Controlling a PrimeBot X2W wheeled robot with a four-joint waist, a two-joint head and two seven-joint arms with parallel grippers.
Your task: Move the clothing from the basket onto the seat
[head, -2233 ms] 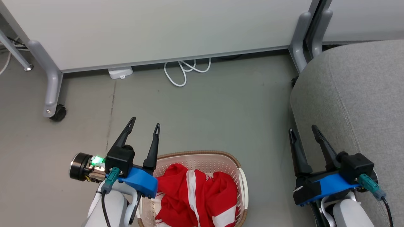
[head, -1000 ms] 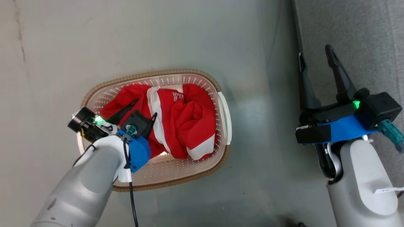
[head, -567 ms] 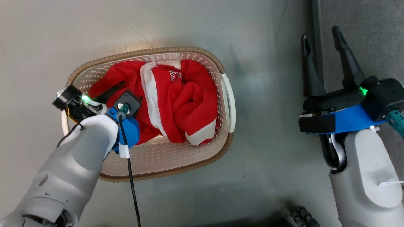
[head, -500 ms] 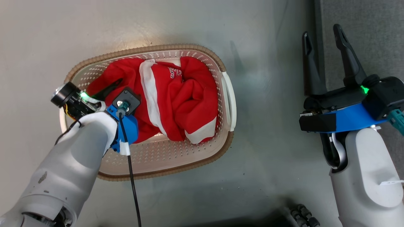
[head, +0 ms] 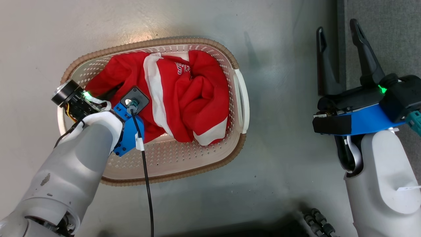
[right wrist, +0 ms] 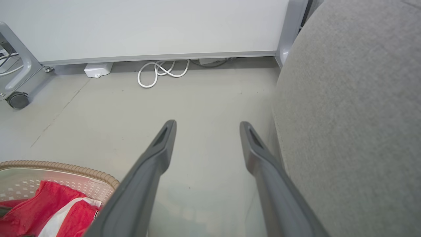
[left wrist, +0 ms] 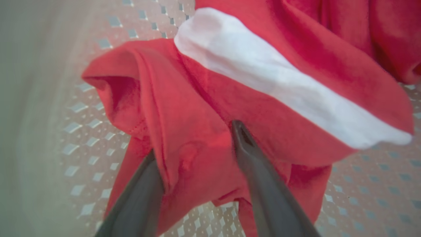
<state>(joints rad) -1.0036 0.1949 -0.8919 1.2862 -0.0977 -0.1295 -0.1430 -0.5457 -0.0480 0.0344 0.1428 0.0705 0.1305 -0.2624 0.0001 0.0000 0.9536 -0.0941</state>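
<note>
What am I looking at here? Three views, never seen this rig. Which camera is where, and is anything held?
It is a wheeled robot with two arms. The head view looks straight down from its head: the left arm reaches into a basket standing on the floor, and the right arm hangs beside a grey seat. The other two pictures come from a camera on each wrist, looking along that arm's tool. In the left wrist view the left tool is open, its fingers straddling a fold of the red and white clothing in the basket; nothing is gripped yet. In the right wrist view the right tool is open and empty above the floor.
</note>
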